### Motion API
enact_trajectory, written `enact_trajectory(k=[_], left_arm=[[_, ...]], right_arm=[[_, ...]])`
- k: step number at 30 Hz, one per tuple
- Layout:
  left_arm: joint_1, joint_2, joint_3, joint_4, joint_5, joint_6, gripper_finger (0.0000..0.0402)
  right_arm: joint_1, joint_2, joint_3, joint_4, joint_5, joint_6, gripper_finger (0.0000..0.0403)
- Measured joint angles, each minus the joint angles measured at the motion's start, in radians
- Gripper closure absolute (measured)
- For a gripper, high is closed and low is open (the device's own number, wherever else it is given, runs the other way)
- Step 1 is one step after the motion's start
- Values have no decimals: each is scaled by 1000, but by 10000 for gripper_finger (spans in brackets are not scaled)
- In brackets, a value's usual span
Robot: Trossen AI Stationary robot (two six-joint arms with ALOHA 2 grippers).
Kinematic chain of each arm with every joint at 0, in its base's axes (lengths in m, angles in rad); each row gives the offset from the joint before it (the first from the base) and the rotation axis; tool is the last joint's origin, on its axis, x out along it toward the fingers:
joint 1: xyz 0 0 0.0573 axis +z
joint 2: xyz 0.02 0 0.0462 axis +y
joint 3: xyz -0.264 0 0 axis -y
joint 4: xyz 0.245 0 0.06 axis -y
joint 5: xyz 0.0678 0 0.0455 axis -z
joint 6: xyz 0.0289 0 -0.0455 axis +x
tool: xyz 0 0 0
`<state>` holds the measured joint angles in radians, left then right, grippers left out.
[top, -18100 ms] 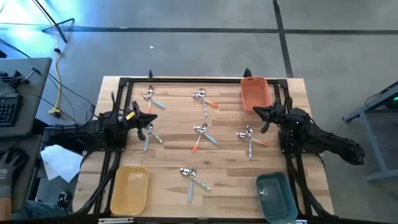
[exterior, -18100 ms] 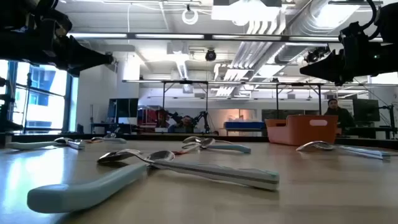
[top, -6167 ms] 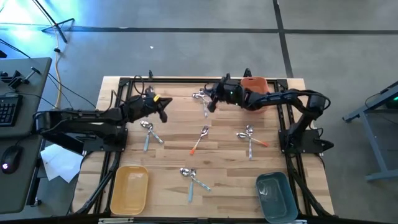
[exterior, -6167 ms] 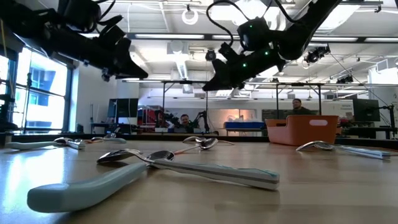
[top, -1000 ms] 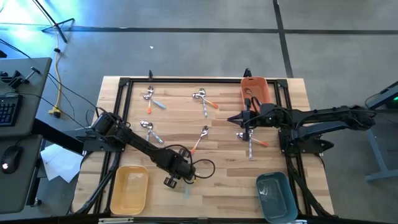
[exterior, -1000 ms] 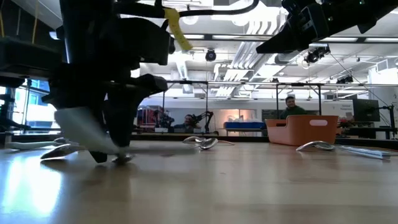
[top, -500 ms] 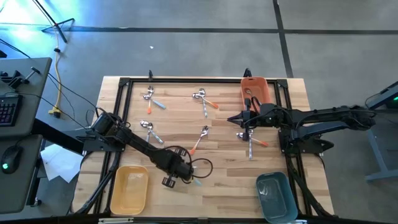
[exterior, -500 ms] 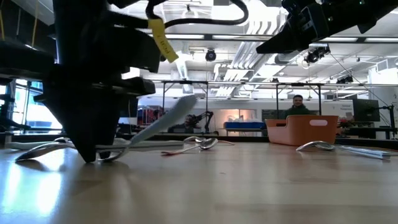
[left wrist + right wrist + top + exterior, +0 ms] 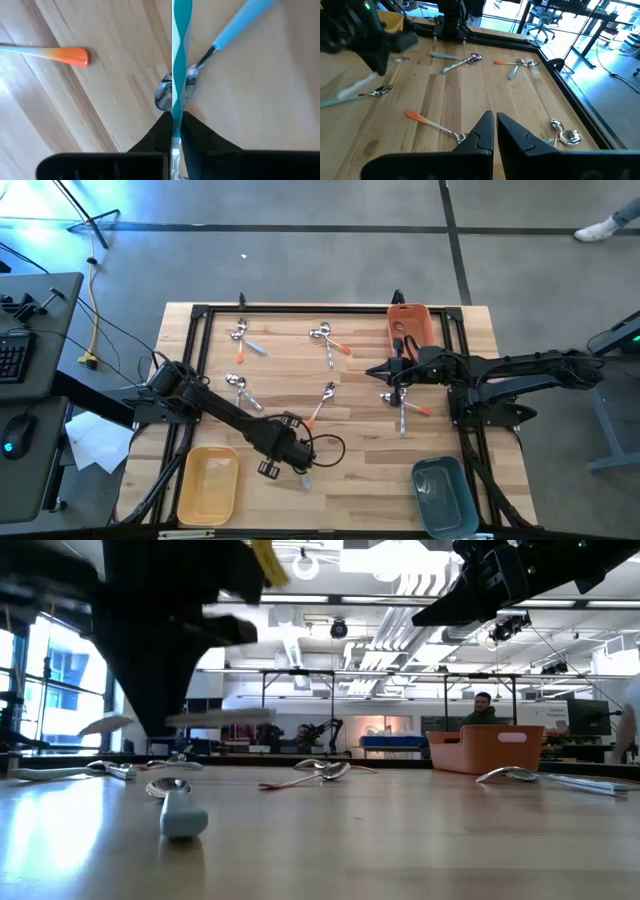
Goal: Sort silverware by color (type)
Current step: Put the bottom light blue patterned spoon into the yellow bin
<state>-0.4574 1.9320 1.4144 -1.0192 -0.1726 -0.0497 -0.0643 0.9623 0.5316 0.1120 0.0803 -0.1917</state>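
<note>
My left gripper point(image 9: 288, 452) hangs over the table's near middle, pointing down and shut on a light-blue-handled piece of silverware point(image 9: 179, 45). A second blue-handled spoon point(image 9: 180, 808) lies flat on the wood just beneath it. My right gripper point(image 9: 385, 370) hovers shut and touches nothing, right of centre. It is beside a small cluster of silverware point(image 9: 403, 405) and above an orange-handled spoon point(image 9: 427, 122). More clusters of silverware lie at the far left point(image 9: 241, 336), far middle point(image 9: 328, 340) and left, and a single orange-handled piece at the centre point(image 9: 322, 402). My left gripper pinches the piece's light blue handle point(image 9: 174, 127) between its two fingers, from above and pointing down. The fingers lie across the piece. It hangs about level and clear of the table, its handle point(image 9: 222, 717) sticking out one side and its metal head point(image 9: 105, 725) the other.
An orange bin point(image 9: 410, 328) stands at the far right, a yellow bin point(image 9: 208, 483) at the near left and a teal bin point(image 9: 443, 495) at the near right. A black frame runs along the table's edges. People show in the room behind.
My left gripper has shut on the blue-handled piece and risen. The piece first tipped with its handle up and now hangs level, clear of the wood. The other blue-handled spoon has stayed on the table.
</note>
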Motion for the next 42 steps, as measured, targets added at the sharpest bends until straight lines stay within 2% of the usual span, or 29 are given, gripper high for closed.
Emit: enact_trajectory(k=[7,11,15,18,23,26,32,42], left_arm=[[-97,0,105,-215,46,-216,394],[-183,0,159,-300,136,-399,394],[-272,-1,218,-341,176,-600,395],[-326,-1,248,-344,182,-799,395],[-385,-1,252,-348,205,-1242,395],[-420,-1,252,-348,212,-1408,395],[-481,-1,252,-382,186,-1596,396],[-573,-35,251,-501,138,-1754,396]], right_arm=[[0,0,0,-13,0,0,396],[0,0,0,-14,0,0,396],[0,0,0,-14,0,-2,396],[0,0,0,-14,0,-9,396],[0,0,0,-13,0,-8,396],[0,0,0,-13,0,-9,396],[0,0,0,-14,0,-17,396],[0,0,0,-14,0,-27,396]])
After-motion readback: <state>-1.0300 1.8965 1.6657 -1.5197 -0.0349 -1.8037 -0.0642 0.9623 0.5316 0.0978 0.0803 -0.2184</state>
